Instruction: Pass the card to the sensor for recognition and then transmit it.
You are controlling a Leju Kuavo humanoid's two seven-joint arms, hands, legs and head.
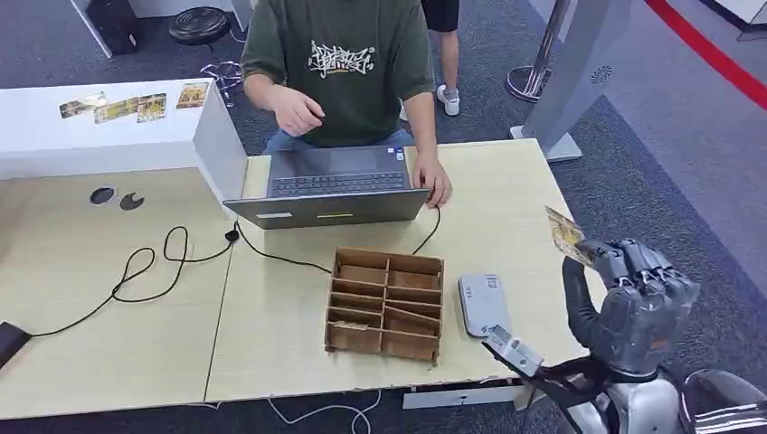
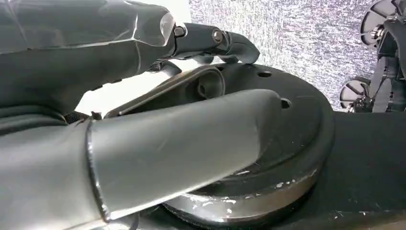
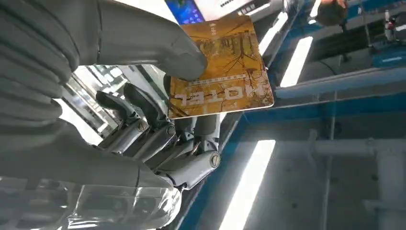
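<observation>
The right hand (image 1: pixel 638 303) pinches the card (image 1: pixel 565 235), raised beyond the table's (image 1: pixel 271 362) right edge. The sensor (image 1: pixel 482 305) lies flat, well apart. Likely next: lower the card onto it. The left hand's (image 2: pixel 143 143) state is unclear.

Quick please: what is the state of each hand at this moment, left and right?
Left hand: holds nothing visible; open or closed cannot be told.
Right hand: closed on the card, pinched under the thumb.
</observation>
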